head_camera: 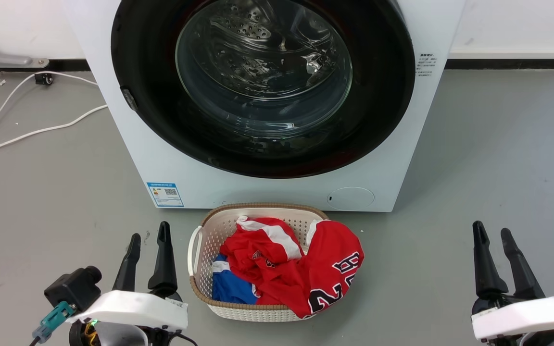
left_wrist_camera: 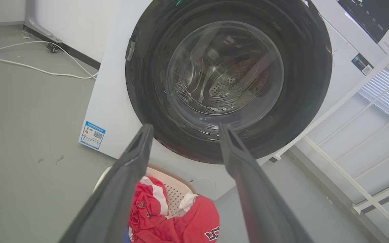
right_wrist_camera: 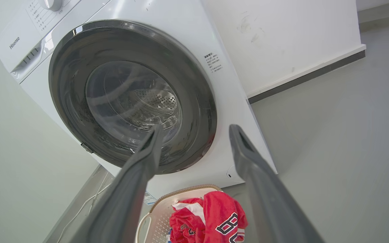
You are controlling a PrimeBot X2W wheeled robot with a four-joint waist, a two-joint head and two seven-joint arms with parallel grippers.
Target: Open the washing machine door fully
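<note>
Jaws stood parted and empty on both arms. The left gripper (head_camera: pixel 149 230) and right gripper (head_camera: pixel 491 227) hung low, well short of the washing machine (head_camera: pixel 161 158), with a laundry basket (head_camera: pixel 258 206) on the floor between them. The washing machine door (head_camera: pixel 263 81) sat shut, flush in the front, ahead of and above both grippers. A small grey tab (head_camera: pixel 129 98) showed on its rim's left edge — judged the pull point, so the left arm lay nearer.

Basket (head_camera: pixel 250 315) sitting before the washing machine (head_camera: pixel 267 190)
Clothes (head_camera: pixel 306 274) are lying in the basket on the floor (head_camera: pixel 474 182); a cable (head_camera: pixel 41 129) is trailing at far left.
</note>
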